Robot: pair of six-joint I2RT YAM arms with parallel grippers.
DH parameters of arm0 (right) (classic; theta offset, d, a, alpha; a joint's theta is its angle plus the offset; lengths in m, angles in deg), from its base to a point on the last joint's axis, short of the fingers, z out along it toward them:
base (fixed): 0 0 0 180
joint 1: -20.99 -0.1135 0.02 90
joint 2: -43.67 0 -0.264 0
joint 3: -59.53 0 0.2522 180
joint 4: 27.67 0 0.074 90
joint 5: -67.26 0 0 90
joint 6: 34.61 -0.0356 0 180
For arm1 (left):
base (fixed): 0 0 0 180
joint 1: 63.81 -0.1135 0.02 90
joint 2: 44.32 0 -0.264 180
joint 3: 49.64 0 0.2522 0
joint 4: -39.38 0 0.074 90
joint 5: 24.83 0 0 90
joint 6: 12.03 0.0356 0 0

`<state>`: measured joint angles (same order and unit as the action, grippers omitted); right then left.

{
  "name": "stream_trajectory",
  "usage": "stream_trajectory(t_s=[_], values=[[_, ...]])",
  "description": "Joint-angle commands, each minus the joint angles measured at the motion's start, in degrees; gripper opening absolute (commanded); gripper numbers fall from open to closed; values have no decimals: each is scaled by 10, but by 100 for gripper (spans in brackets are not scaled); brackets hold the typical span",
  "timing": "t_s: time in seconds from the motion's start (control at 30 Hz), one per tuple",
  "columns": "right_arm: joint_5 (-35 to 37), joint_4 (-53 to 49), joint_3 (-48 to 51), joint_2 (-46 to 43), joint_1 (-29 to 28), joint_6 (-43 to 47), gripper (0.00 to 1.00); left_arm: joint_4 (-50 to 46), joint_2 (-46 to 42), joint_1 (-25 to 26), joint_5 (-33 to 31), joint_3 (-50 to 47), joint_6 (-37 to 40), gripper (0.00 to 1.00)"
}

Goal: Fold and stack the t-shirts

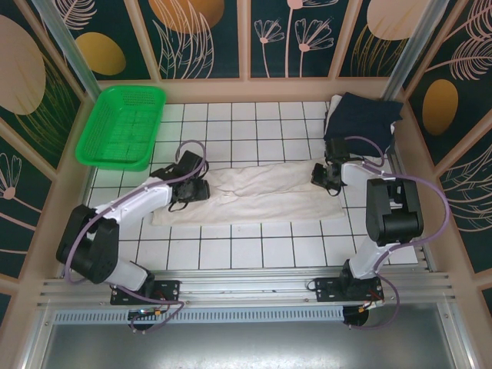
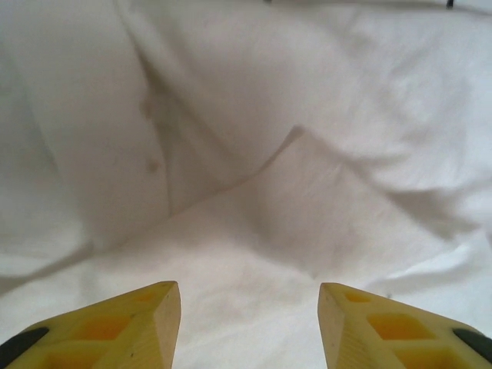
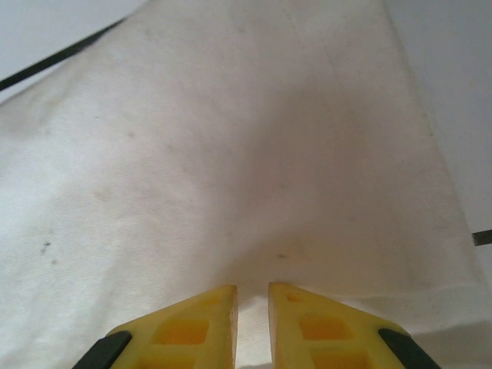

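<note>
The off-white t-shirt (image 1: 261,196) lies folded into a long band across the middle of the tiled table. My left gripper (image 1: 201,188) sits at its left end; in the left wrist view the gripper (image 2: 247,296) stands open, its yellow fingers (image 2: 138,323) wide apart just above the wrinkled cloth (image 2: 307,177). My right gripper (image 1: 323,181) is at the shirt's right end. In the right wrist view the gripper (image 3: 253,292) is nearly shut and empty, just above the off-white cloth (image 3: 231,154). The navy t-shirt (image 1: 361,115) lies folded at the back right corner.
A bright green mesh basket (image 1: 123,127) stands at the back left. Patterned walls close in the table on three sides. Bare white tiles (image 1: 254,250) run between the shirt and the arm bases.
</note>
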<state>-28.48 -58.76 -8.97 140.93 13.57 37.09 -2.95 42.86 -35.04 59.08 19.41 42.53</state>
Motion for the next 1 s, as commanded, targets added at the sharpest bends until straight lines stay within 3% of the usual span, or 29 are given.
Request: stream_trajectory(t_s=[0.0,0.2,0.33,0.63,0.73,0.97], values=[[-1,-7,-1,-19,-3,7,19,18,64,0,-5,57,24,51],[-4,-3,6,-14,-3,8,19,12,163,0,-22,127,39,53],[0,-4,7,-15,-2,10,19,1,185,0,-24,134,39,45],[-1,-3,5,-8,-1,12,19,-3,140,-1,-7,82,25,41],[1,-6,5,-7,-1,13,19,-4,122,-1,-1,61,23,29],[-3,-4,4,-7,0,13,19,-12,76,0,4,47,12,20]])
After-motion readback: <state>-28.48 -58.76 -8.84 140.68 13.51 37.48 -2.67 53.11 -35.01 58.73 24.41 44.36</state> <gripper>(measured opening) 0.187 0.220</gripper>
